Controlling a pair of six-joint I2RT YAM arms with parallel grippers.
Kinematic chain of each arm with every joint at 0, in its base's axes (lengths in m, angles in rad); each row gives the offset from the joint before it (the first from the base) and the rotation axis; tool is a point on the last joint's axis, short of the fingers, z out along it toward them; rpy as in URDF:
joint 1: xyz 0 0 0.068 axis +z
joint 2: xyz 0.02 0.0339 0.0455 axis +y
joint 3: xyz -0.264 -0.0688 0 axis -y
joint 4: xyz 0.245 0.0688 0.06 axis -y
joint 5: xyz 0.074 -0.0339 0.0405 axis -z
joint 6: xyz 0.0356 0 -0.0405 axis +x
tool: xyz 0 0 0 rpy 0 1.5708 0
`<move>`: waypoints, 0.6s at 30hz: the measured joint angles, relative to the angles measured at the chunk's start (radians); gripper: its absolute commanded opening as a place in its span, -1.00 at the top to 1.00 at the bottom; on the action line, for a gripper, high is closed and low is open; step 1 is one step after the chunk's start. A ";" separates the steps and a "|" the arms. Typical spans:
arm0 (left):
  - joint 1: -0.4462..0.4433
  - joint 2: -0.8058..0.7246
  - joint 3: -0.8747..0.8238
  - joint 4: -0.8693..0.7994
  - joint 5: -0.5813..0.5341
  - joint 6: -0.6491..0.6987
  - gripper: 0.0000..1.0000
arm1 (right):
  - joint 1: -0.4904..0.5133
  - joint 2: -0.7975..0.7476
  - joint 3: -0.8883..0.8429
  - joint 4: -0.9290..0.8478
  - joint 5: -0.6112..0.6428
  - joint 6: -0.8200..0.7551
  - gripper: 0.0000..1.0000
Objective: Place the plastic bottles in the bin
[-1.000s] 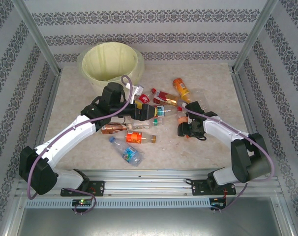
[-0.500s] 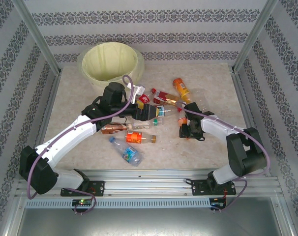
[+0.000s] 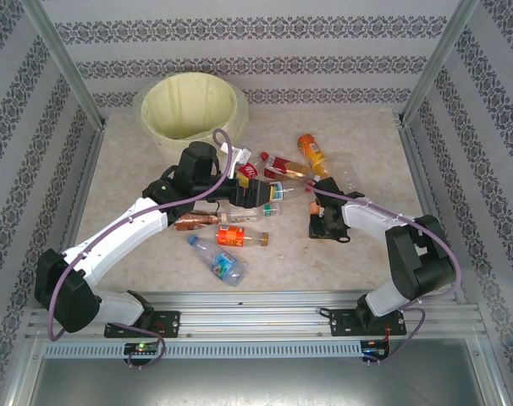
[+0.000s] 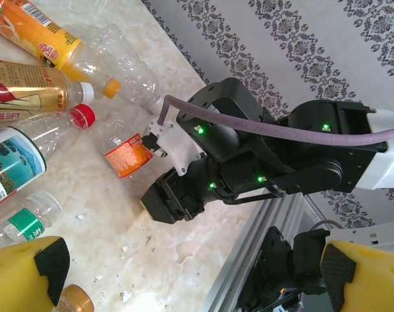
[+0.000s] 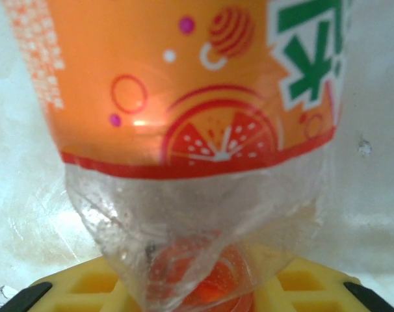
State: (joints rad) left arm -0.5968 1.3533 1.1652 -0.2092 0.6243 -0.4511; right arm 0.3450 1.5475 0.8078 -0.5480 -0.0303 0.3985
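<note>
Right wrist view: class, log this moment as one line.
right hand: shut on orange-label bottle | left hand: open over loose bottles | bin: back left

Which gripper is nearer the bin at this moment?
Left. The left gripper hangs open over the bottles just in front of the bin; the right gripper grips an orange-labelled bottle farther away, to the right.

Bright even light; soft shadows; orange-labelled bottle blurred close-up, slight glare.
</note>
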 measured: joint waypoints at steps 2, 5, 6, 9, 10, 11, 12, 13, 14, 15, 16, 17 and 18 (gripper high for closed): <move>0.000 0.000 0.000 0.001 -0.002 -0.003 -1.00 | 0.005 -0.004 0.000 -0.001 0.003 0.000 0.36; 0.000 0.000 0.000 0.008 -0.011 -0.018 -1.00 | 0.008 -0.034 0.000 -0.001 0.004 -0.001 0.37; -0.001 0.000 0.000 0.017 -0.016 -0.027 -1.00 | 0.011 -0.056 -0.002 0.000 0.003 -0.001 0.38; -0.004 0.000 -0.007 0.055 -0.034 -0.058 -1.00 | 0.014 -0.155 -0.009 0.011 -0.037 -0.004 0.37; -0.005 0.002 -0.011 0.070 -0.037 -0.070 -1.00 | 0.018 -0.197 -0.011 0.016 -0.055 -0.005 0.37; -0.005 0.005 -0.016 0.087 -0.040 -0.079 -1.00 | 0.018 -0.229 -0.011 0.019 -0.072 -0.005 0.37; -0.005 0.009 -0.023 0.103 -0.042 -0.089 -1.00 | 0.024 -0.266 -0.011 0.026 -0.093 -0.005 0.37; -0.005 0.015 -0.027 0.116 -0.042 -0.099 -1.00 | 0.025 -0.299 -0.011 0.031 -0.116 -0.004 0.37; -0.005 0.023 -0.031 0.128 -0.041 -0.107 -1.00 | 0.027 -0.322 -0.010 0.034 -0.134 -0.004 0.37; -0.006 0.032 -0.034 0.142 -0.040 -0.114 -1.00 | 0.030 -0.348 -0.010 0.037 -0.159 -0.004 0.37; -0.006 0.041 -0.035 0.151 -0.041 -0.120 -1.00 | 0.031 -0.370 -0.009 0.042 -0.185 -0.004 0.37; -0.006 0.048 -0.037 0.157 -0.041 -0.126 -1.00 | 0.033 -0.385 -0.008 0.046 -0.208 -0.004 0.37; -0.006 0.055 -0.038 0.166 -0.041 -0.131 -1.00 | 0.033 -0.402 -0.008 0.052 -0.238 -0.003 0.37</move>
State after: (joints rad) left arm -0.6029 1.4082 1.1275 -0.0433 0.5835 -0.5823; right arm 0.3779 1.1454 0.8001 -0.4957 -0.2684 0.3950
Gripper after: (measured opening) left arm 0.999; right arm 0.331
